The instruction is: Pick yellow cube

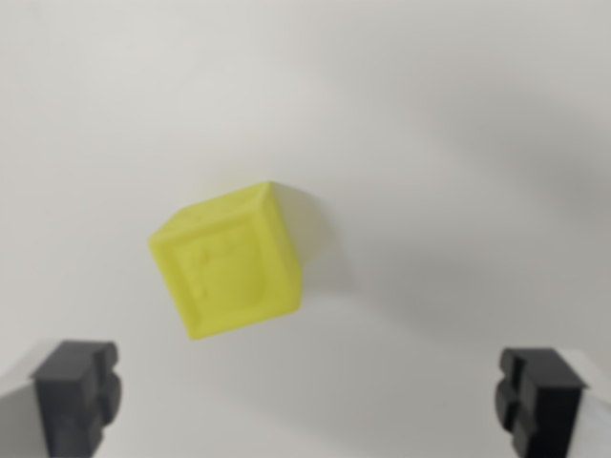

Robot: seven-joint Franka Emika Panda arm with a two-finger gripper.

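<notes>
- Yellow cube (229, 260) lies on the white desk (458, 143), ahead of my gripper (310, 396), left of centre and turned askew.
- My gripper is wide open, empty.
- Descending unaligned, my fingers (76, 391) may meet corners and knock it away.

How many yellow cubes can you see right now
1. The yellow cube sits on the white surface, left of centre in the wrist view, above and between the open claw tips. Others could lie outside the frame.

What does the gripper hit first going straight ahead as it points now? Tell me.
Probably the yellow cube. The open gripper points at the white surface, and the cube sits left of center between the fingers; depth is unclear, so a finger might pass beside it.
</notes>
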